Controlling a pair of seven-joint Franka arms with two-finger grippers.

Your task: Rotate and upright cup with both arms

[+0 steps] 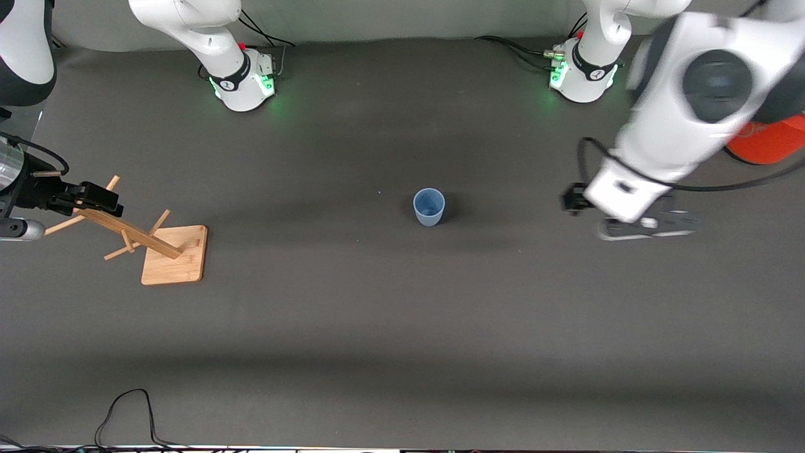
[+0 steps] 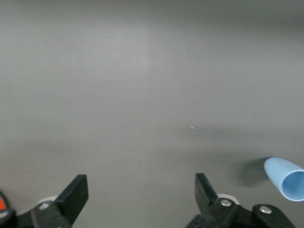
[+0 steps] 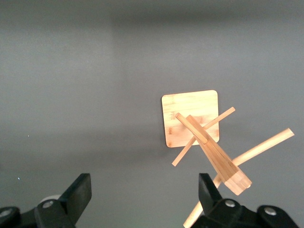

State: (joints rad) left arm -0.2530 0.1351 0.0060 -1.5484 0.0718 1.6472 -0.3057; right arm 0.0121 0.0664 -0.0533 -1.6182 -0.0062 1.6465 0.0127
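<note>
Cup standing rim-up mid-table, both grippers hanging empty

The right gripper [image 1: 94, 198] is waiting, fingers spread, over the wooden peg rack [image 1: 165, 248]. The cup [image 1: 429, 207] is sitting upright at the table's middle, apparently already righted. The left gripper [image 1: 635, 217], fingers apart, is hanging over bare table toward its own end; any reach should be coming in level at the cup's side. The orange cylinder [image 1: 770, 141] is standing well clear.

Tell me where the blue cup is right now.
The cup stands upright, mouth up, mid-table in the front view, between the wooden rack and the open left gripper.
</note>
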